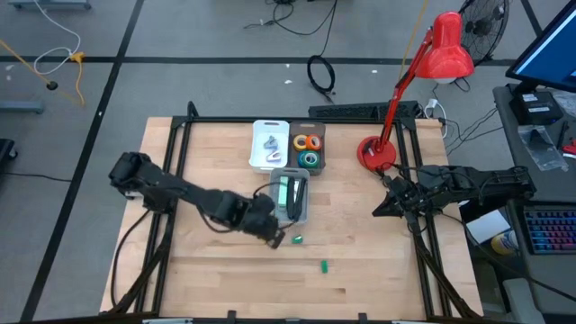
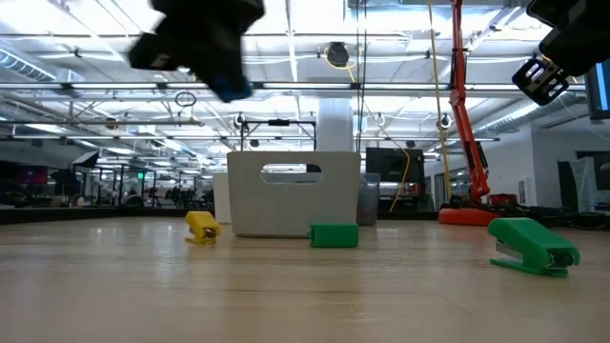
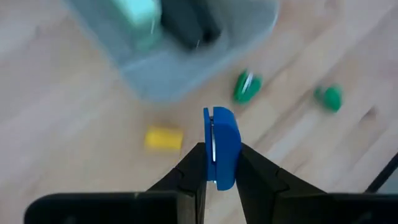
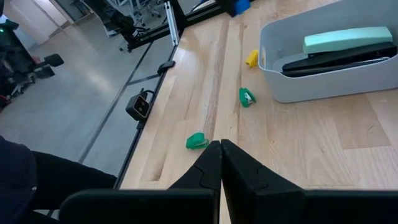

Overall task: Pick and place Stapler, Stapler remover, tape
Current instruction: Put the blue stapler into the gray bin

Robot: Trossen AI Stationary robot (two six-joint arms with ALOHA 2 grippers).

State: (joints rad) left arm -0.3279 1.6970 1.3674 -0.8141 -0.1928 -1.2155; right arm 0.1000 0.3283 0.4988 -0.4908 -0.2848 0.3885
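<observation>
My left gripper (image 1: pixel 273 236) hangs above the table just near of the grey bin (image 1: pixel 290 214), shut on a small blue stapler (image 3: pixel 221 146); the low view shows it high up (image 2: pixel 225 84). The bin holds a pale green stapler (image 4: pixel 347 39) and a black one (image 4: pixel 336 61). Orange and green tape rolls (image 1: pixel 308 151) lie in a dark tray; a blue roll does not show. A small grey thing (image 1: pixel 270 144) lies in the white tray. My right gripper (image 4: pixel 221 146) is shut and holds nothing, at the table's right side (image 1: pixel 378 209). My left gripper pinches the small blue stapler (image 3: pixel 222 174) between its two fingers (image 3: pixel 194 167), with the stapler's far end sticking out past the fingertips. It comes from above, pointing down. The stapler is lifted clear of the table.
Small pieces lie on the wood near the bin: a yellow one (image 3: pixel 164 138) and two green ones (image 3: pixel 247 87) (image 3: pixel 328 98), also seen at table height as the yellow one (image 2: pixel 201 226) and the green ones (image 2: pixel 334 235) (image 2: pixel 534 246). A red desk lamp (image 1: pixel 376 153) stands at the far right.
</observation>
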